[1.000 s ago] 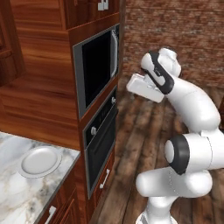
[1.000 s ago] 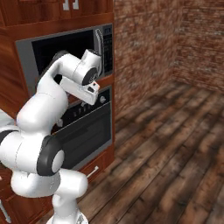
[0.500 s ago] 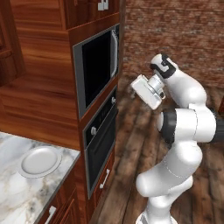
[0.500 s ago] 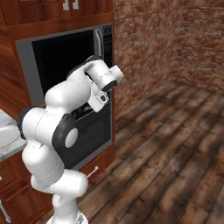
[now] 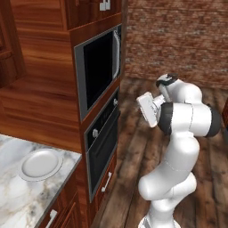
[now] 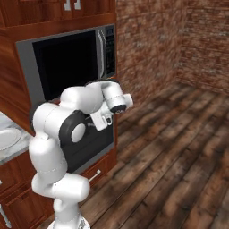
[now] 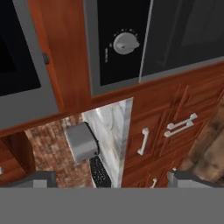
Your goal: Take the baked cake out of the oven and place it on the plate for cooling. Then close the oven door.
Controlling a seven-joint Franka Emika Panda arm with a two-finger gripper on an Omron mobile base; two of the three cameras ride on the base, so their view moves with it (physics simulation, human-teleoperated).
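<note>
while shut, oven door (image 5: 103, 151) stands upright

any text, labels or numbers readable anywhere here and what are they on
No readable text anywhere.
Oven control panel: small pale tick marks ring the knob in the hand view, too small and blurred to read.
Microwave: no brand or label legible.
Plate: plain, no markings.

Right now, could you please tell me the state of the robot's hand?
Hand: open and holding nothing, in the air in front of the oven.
</note>
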